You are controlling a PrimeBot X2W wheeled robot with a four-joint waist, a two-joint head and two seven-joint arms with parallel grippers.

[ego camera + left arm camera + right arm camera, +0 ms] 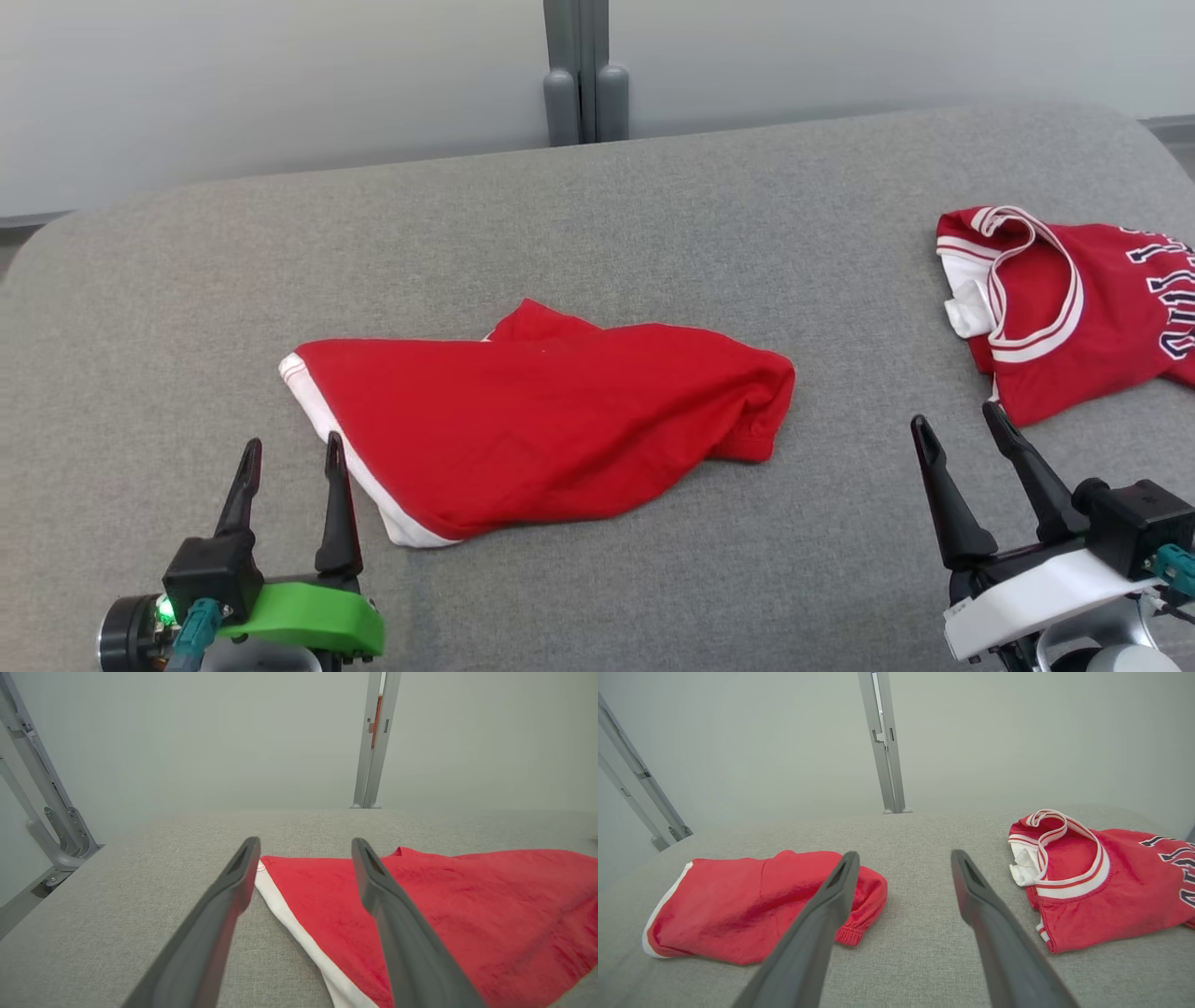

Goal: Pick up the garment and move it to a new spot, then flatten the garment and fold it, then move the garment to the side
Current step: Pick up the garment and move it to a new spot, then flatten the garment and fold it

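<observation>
A grey woven-fabric tabletop (597, 233) with rounded corners stands before a pale, smooth wall (280, 84). The crumpled red knit garment (541, 429), white-banded at the hem, lies at its centre; a red white-trimmed jersey (1074, 308) lies far right. The left end effector (292, 441) and the right end effector (955, 414) hover near the front edge, fingers spread, empty.

A broad surface (653, 205) covered in grey woven fabric, with rounded far corners, spreads across the foreground under soft, even light that leaves only faint shadows. Behind it rises a plain pale wall (233, 84) with a darker strip (33, 222) along its foot, and a grey metal upright (577, 65) stands just past the middle of the far edge. In the left wrist view, slanted grey metal struts (42, 798) with a bracket rise beside the surface's corner.
</observation>
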